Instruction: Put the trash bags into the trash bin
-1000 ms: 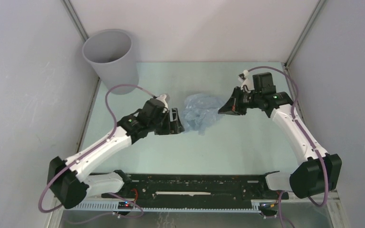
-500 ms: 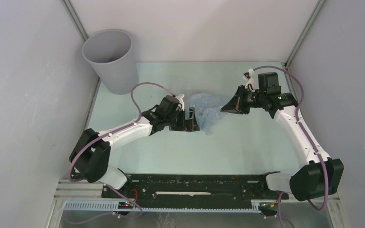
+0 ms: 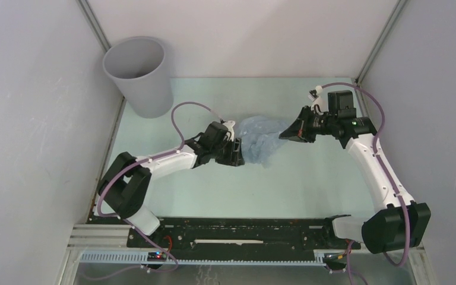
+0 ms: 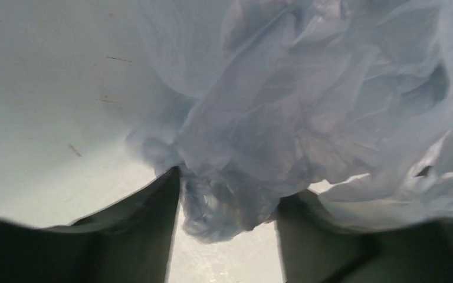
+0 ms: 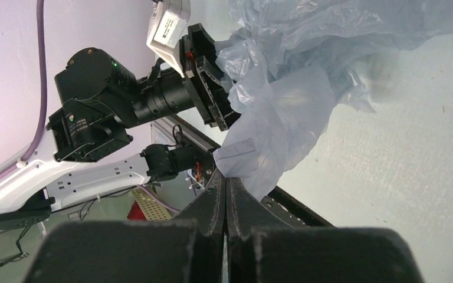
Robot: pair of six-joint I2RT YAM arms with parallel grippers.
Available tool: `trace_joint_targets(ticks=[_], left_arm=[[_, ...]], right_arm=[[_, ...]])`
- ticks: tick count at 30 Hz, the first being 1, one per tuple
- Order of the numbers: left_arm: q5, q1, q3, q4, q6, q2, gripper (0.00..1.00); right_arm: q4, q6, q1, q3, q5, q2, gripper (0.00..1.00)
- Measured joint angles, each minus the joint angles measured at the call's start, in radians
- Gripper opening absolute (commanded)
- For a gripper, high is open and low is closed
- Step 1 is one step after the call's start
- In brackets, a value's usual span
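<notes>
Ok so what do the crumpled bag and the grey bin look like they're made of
The bag: thin plastic film, pale blue-grey, translucent, slightly glossy; it crinkles finely and light shows through. The bin: probably moulded plastic, plain grey, matte; smooth seamless walls, though painted metal can't be ruled out.

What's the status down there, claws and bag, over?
Left claw open, straddling trash bag. Right claw shut on its edge. Trash bin back left, bag not in. Nothing in between.
</notes>
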Motion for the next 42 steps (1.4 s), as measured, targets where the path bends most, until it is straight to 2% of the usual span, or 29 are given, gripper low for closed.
trace_joint_targets(ticks=[4, 6, 10, 13, 17, 19, 21, 22, 24, 26, 28, 31, 34, 36, 37, 39, 41, 42], left_arm=[[-0.063, 0.002, 0.002, -0.035, 0.003, 0.003, 0.12], [-0.101, 0.011, 0.012, -0.080, 0.002, 0.002, 0.01], [-0.163, 0.097, 0.106, -0.246, -0.017, -0.012, 0.00], [-0.201, 0.204, 0.312, -0.397, -0.027, -0.023, 0.00], [-0.263, 0.255, 0.680, -0.507, -0.003, -0.064, 0.00], [-0.294, 0.225, 0.810, -0.516, 0.026, -0.115, 0.00], [-0.330, 0.170, 0.880, -0.507, 0.064, -0.193, 0.02], [-0.360, 0.127, 0.879, -0.483, 0.087, -0.255, 0.04], [-0.395, 0.064, 0.792, -0.420, 0.105, -0.385, 0.01], [-0.396, 0.067, 0.628, -0.361, 0.070, -0.511, 0.00], [-0.381, 0.119, 0.464, -0.333, 0.007, -0.563, 0.00], [-0.317, 0.138, 0.216, -0.314, -0.092, -0.459, 0.00], [-0.245, 0.089, -0.060, -0.314, -0.186, -0.293, 0.00], [-0.196, 0.048, -0.206, -0.383, -0.235, -0.284, 0.00], [-0.170, 0.028, -0.241, -0.427, -0.255, -0.312, 0.00], [-0.149, 0.027, -0.208, -0.464, -0.263, -0.364, 0.00], [-0.144, 0.047, -0.083, -0.500, -0.256, -0.372, 0.00], [-0.142, 0.062, 0.035, -0.539, -0.246, -0.350, 0.00]], right_arm=[[-0.005, -0.002, -0.012, 0.000, 0.000, -0.001, 0.00], [-0.006, -0.004, -0.018, 0.000, 0.005, -0.003, 0.00], [-0.012, -0.007, -0.027, 0.001, 0.032, -0.009, 0.00], [-0.068, -0.018, -0.029, 0.059, 0.080, 0.005, 0.00], [-0.166, -0.044, -0.030, 0.330, 0.153, 0.058, 0.00], [-0.192, -0.048, -0.029, 0.489, 0.169, 0.071, 0.00], [-0.183, -0.049, -0.020, 0.611, 0.176, 0.061, 0.00], [-0.150, -0.054, -0.005, 0.636, 0.194, 0.031, 0.00], [-0.073, -0.070, 0.043, 0.578, 0.231, -0.062, 0.00], [0.032, -0.087, 0.098, 0.401, 0.257, -0.178, 0.00], [0.087, -0.093, 0.136, 0.207, 0.256, -0.282, 0.00], [0.093, -0.093, 0.163, -0.039, 0.258, -0.253, 0.00], [0.072, -0.093, 0.243, -0.222, 0.301, -0.145, 0.00], [0.020, -0.092, 0.312, -0.330, 0.320, -0.128, 0.00], [-0.011, -0.093, 0.331, -0.351, 0.320, -0.140, 0.00], [-0.046, -0.094, 0.333, -0.339, 0.318, -0.178, 0.00], [-0.073, -0.097, 0.280, -0.243, 0.313, -0.191, 0.00], [-0.090, -0.099, 0.240, -0.142, 0.307, -0.175, 0.00]])
